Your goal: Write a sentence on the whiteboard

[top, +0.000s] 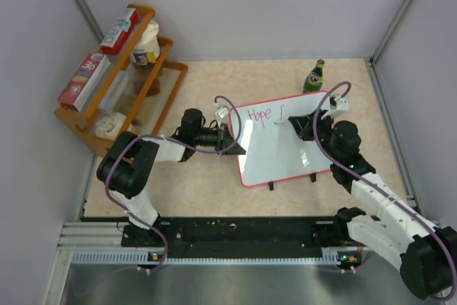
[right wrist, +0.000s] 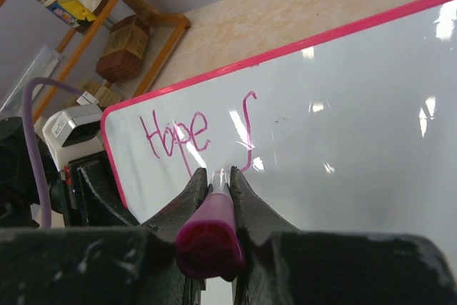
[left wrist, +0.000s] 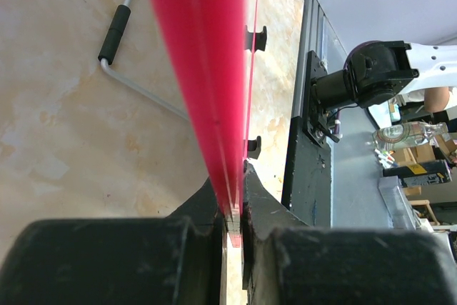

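At far left we see a wooden rack holding boxes. Our left gripper is clenched on the left edge of the whiteboard, which sits mid-table. On it the sentence reads "Hope" plus one stroke. Our right gripper grasps a purple marker, its tip at that stroke. A green bottle stands just behind the board.

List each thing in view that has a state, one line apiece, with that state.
left claw: shut on the edge of the whiteboard.
right claw: shut on the marker.
whiteboard: on the table, clamped at one edge.
marker: tip down at the board.
sentence: unfinished; "Hope" plus one further stroke.
green bottle: upright beyond the board.
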Controlling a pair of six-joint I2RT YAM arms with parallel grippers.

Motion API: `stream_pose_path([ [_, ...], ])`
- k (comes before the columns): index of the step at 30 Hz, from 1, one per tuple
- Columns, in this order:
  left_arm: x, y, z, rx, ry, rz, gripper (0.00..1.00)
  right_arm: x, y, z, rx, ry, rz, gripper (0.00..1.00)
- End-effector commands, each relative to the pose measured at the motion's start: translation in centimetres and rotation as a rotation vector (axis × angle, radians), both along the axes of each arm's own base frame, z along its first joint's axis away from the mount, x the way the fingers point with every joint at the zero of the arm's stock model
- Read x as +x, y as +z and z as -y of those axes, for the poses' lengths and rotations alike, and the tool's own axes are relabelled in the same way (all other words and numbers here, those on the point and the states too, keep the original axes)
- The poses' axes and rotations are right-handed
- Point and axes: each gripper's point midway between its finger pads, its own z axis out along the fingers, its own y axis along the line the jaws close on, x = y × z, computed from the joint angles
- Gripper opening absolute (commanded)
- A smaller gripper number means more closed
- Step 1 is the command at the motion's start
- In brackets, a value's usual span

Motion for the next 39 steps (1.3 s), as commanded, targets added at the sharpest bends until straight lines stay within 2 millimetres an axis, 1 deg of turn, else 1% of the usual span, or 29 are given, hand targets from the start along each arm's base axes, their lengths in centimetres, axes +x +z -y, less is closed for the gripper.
stream_pose_path([
  [1, -3.1, -2.5, 0.2, 0.053, -0.098, 0.008, 0.0, 1.2, 5.8, -0.1, 0.056, -0.012, 0.124, 0.0],
  [4, -3.1, -2.5, 0.2, 0.052, -0.1, 0.009, 0.0, 1.8, 6.6, 0.0, 0.052, -0.026, 0.141, 0.0],
  [8, -3.1, -2.5, 0.3, 0.053, -0.1, 0.009, 0.0, 2.3, 6.9, 0.3, 0.028, -0.048, 0.145, 0.0],
  [12, -3.1, -2.5, 0.2, 0.053, -0.1, 0.011, 0.0, 2.5, 6.1, 0.7, 0.001, -0.069, 0.131, 0.0],
  [15, -3.0, -2.5, 0.3, 0.052, -0.1, 0.01, 0.0, 2.6, 5.2, 1.1, -0.018, -0.087, 0.115, 0.0],
  [21, -3.1, -2.5, 0.3, 0.053, -0.102, 0.009, 0.0, 2.8, 3.2, 1.0, -0.042, -0.085, 0.077, 0.0],
  [25, -3.1, -2.5, 0.3, 0.053, -0.1, 0.011, 0.0, 3.0, 2.6, 0.9, -0.057, -0.082, 0.062, 0.0],
  [26, -3.0, -2.5, 0.3, 0.054, -0.099, 0.01, 0.0, 3.2, 2.5, 1.4, -0.063, -0.109, 0.06, 0.0],
  [29, -3.1, -2.5, 0.2, 0.055, -0.1, 0.007, 0.0, 3.2, 2.1, 2.0, -0.084, -0.131, 0.054, 0.0],
  [39, -3.0, -2.5, 0.3, 0.054, -0.099, 0.01, 0.0, 3.1, 1.4, 3.2, -0.126, -0.19, 0.034, 0.0],
])
